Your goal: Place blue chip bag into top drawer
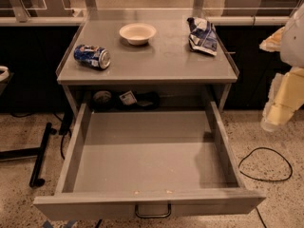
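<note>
The blue chip bag, crumpled dark-blue and white foil, lies on the cabinet top near its back right corner. The top drawer is pulled wide open below it, a grey shallow tray with a bare flat bottom and a small metal pull handle on its front. My gripper hangs at the right edge of the view, beside the cabinet and right of the drawer, well apart from the bag and holding nothing I can see.
A blue soda can lies on its side at the top's left. A white bowl sits at the back middle. Dark items lie behind the drawer. A black cable loops on the floor at right.
</note>
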{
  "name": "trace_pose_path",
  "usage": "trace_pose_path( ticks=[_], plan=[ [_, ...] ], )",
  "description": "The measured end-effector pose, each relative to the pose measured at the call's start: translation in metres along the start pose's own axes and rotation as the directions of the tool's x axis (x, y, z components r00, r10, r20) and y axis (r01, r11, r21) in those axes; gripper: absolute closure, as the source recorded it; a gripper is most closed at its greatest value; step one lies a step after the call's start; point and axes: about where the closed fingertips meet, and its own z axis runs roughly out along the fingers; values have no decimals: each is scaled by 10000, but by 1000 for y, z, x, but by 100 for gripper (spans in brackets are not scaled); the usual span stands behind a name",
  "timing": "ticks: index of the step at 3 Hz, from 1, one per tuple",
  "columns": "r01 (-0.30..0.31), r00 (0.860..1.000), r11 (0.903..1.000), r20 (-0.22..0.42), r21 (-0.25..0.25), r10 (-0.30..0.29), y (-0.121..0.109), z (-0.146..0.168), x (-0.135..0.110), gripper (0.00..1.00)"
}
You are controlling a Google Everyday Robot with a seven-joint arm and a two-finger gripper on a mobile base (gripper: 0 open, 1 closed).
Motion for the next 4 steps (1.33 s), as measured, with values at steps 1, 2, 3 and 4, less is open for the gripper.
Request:
trace_pose_path(
  ticks=[1,2,3,4],
  plan=[
    [-5,10000,10000,1,1,5,0,0,0,0],
    [-446,9989,9990,121,33,445,-11,3,-3,0],
    [-1393,9882,9902,662,119,1382,-57,15,-22,0],
    [-2485,9610,9686,1270,79,2456,-120,32,-51,0]
  ],
)
